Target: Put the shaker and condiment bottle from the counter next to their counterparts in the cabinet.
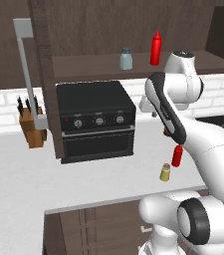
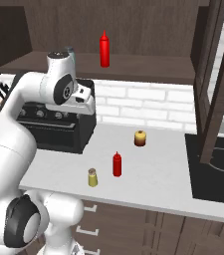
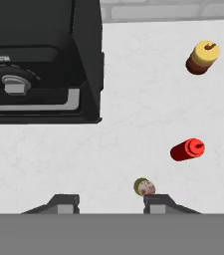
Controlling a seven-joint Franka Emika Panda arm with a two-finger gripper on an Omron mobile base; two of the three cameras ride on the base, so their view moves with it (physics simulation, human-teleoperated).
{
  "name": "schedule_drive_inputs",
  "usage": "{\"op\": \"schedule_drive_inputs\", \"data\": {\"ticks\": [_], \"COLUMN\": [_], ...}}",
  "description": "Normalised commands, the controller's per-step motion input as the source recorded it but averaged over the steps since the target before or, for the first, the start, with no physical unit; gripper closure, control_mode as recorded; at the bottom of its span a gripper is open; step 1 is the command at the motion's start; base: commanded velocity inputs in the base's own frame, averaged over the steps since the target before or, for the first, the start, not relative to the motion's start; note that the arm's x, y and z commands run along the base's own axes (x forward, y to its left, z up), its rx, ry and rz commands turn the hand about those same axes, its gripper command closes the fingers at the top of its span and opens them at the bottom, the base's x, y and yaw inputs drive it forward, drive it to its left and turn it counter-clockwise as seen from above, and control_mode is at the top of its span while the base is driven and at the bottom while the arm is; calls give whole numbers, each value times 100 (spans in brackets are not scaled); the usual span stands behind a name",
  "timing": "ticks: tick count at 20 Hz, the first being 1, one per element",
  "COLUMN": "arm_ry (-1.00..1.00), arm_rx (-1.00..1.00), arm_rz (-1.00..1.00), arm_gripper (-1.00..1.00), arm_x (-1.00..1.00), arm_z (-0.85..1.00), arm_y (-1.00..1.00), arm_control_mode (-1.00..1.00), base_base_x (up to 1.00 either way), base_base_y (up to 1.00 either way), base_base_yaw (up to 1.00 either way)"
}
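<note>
Pointing straight down, pincer hangs above shaker; jaws spread apart.

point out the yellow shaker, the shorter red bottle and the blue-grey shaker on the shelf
yellow shaker (image 2: pixel 92 178): right base view, middle of its yellow body
shorter red bottle (image 2: pixel 117 165): right base view, middle of its red body
blue-grey shaker (image 1: pixel 126 60): left base view, middle of its pale body

A black toaster oven with three knobs sits left of centre. A wooden knife block stands at far left. A round yellow-and-red lump sits mid-frame; a black cooktop lies at right.
</note>
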Motion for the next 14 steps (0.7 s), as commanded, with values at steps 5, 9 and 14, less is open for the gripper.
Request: {"op": "schedule_drive_inputs", "data": {"ticks": [5,9,14], "arm_ry": [-2,-8,-18], "arm_rx": [0,0,0], "arm_rz": [0,-1,-3], "arm_gripper": [-100,-100,-100], "arm_x": [-2,-12,-11], "arm_z": [0,0,-6], "arm_y": [0,0,-1], "arm_control_mode": [-100,-100,-100], "base_base_x": [0,0,0], "base_base_y": [0,0,0], "base_base_yaw": [0,0,0]}}
